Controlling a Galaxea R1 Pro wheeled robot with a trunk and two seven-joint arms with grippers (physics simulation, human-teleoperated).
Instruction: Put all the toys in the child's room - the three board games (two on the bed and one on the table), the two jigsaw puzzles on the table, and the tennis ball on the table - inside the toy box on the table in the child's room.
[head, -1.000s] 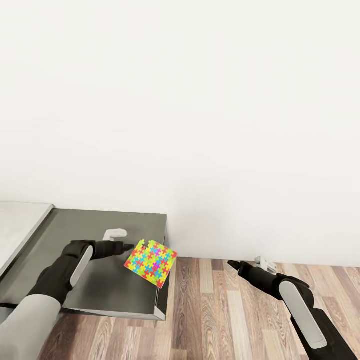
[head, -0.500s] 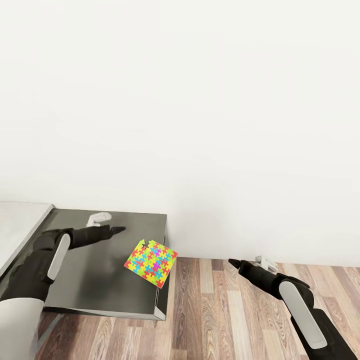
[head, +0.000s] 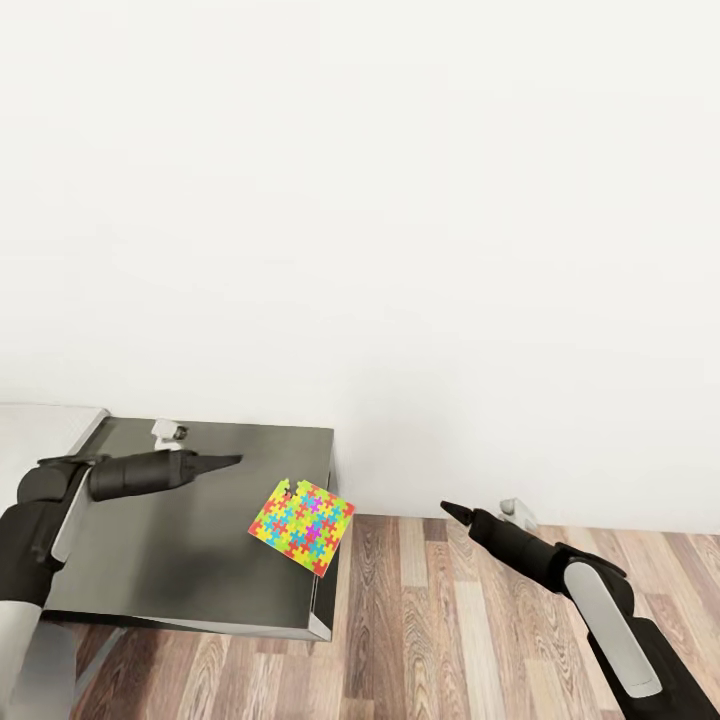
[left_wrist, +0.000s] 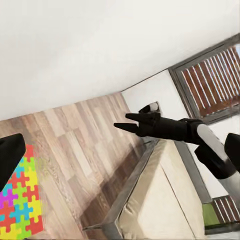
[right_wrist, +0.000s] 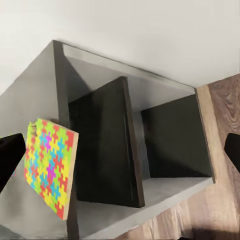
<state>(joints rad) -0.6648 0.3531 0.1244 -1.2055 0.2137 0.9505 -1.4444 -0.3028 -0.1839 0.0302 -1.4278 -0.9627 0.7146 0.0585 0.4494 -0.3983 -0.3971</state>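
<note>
Puzzle pickup is the step in hand, by my read. One jigsaw puzzle (head: 302, 527) lies flat at the right-hand edge of the dark grey counter (head: 180, 590), one corner poking out past the rim over the wood-plank floor (head: 450, 640). The left gripper (head: 228, 461) hovers above the counter, just beside the puzzle but clear of it, its jaws wide open and holding nothing. Out over the floor the right gripper (head: 447, 509) hangs well apart from the puzzle, jaws likewise wide open and empty; the left wrist view catches it against the grey-framed bed (left_wrist: 165, 200). From the right wrist view the puzzle's overhang shows plainly above the unit's open dark compartments (right_wrist: 170, 135). Next move, as I judge it: bring the open right jaws across, come down on that overhanging edge and pinch it, since a thin flat piece gives little else to grip.
</note>
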